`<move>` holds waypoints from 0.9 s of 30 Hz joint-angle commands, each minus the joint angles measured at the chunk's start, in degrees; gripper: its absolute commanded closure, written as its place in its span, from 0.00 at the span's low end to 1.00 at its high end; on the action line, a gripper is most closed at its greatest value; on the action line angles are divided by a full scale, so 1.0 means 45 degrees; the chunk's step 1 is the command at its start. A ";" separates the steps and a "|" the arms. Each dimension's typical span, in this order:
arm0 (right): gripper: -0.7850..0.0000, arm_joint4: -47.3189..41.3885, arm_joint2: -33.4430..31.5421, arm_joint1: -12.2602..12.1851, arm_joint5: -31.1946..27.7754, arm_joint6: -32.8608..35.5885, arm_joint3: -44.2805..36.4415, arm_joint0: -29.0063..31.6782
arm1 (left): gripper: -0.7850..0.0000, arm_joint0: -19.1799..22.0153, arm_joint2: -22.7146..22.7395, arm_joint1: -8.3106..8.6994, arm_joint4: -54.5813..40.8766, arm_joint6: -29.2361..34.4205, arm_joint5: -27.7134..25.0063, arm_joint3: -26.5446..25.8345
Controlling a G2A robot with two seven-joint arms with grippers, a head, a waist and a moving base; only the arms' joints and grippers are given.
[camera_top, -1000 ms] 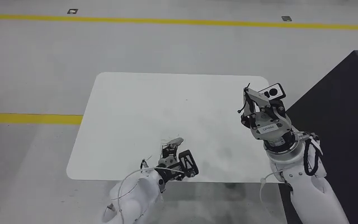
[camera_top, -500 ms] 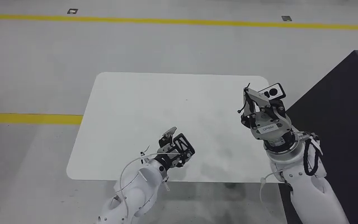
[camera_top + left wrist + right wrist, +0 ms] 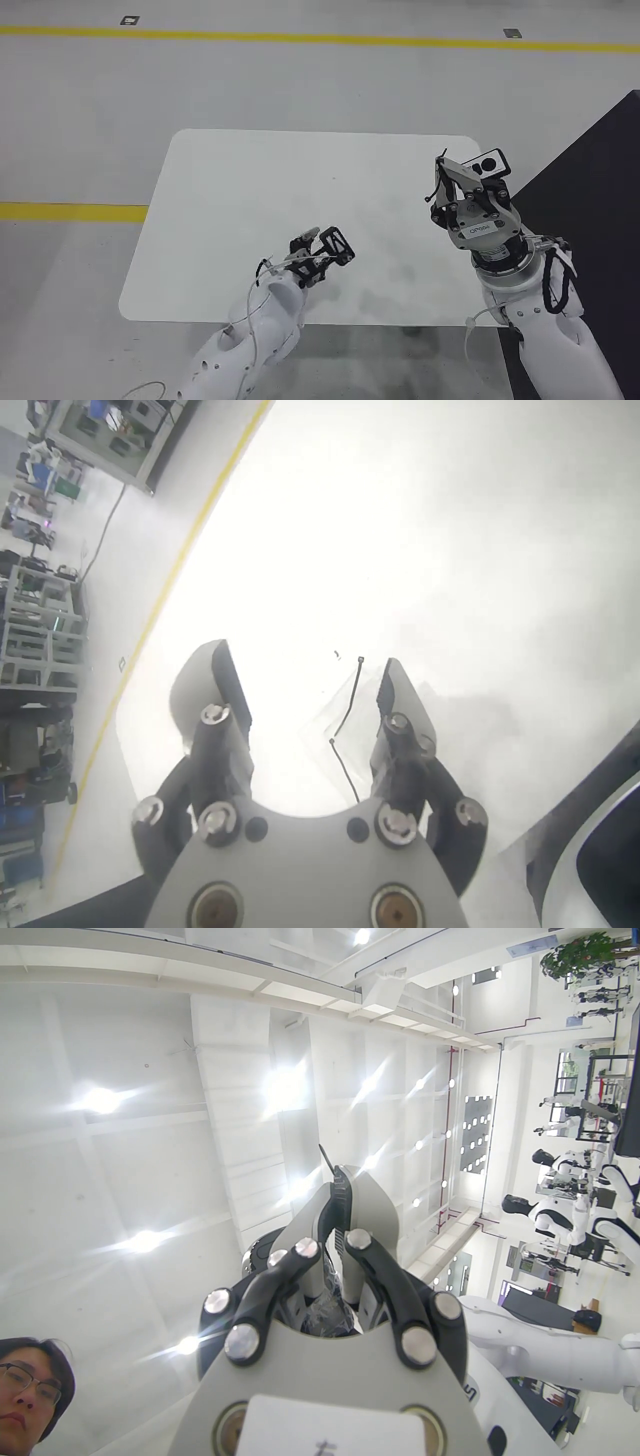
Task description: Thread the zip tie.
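Above the right edge of the table (image 3: 250, 180), toward the far corner: right claw (image 3: 439, 190), held clear of the surface and pointed upward, pinched tight on a black zip tie (image 3: 327, 1159). Thin tip of the tie poking out past the claw's end, the rest clamped inside. Lower down, near the palm, some crinkled plastic film (image 3: 325, 1293) tucked between the linkages.

Over the near edge, about midway along: left claw (image 3: 305, 672), spread wide, gripping nothing. Seen through the gap: a clear plastic bag (image 3: 325, 720) with two more black zip ties (image 3: 350, 700) inside, one after the other, just beside one finger (image 3: 400, 700). Cannot tell whether bag and finger touch. Near the bag, a small black speck (image 3: 337, 655) on the white top. The two claws well apart.
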State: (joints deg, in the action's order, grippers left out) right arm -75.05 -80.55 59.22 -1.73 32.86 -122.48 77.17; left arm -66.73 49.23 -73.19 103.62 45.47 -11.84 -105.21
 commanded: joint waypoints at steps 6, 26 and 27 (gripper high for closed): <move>1.00 0.0000 0.0000 0.0000 0.0000 0.0000 0.0000 0.0000 | 0.55 0.0410 0.0009 -0.0182 -0.0442 0.1063 -0.0388 0.0571; 1.00 0.0000 0.0000 0.0000 0.0000 0.0000 0.0000 0.0000 | 0.61 0.0685 0.0044 -0.0499 -0.1748 0.2006 -0.1205 0.1536; 1.00 0.0000 0.0000 0.0000 0.0000 0.0000 0.0000 0.0000 | 0.61 0.0761 -0.0012 -0.0532 -0.1740 0.1972 -0.1165 0.1614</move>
State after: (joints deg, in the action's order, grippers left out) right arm -75.05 -80.55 59.22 -1.73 32.86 -122.48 77.17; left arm -63.56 49.38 -75.47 95.75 54.49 -17.24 -98.23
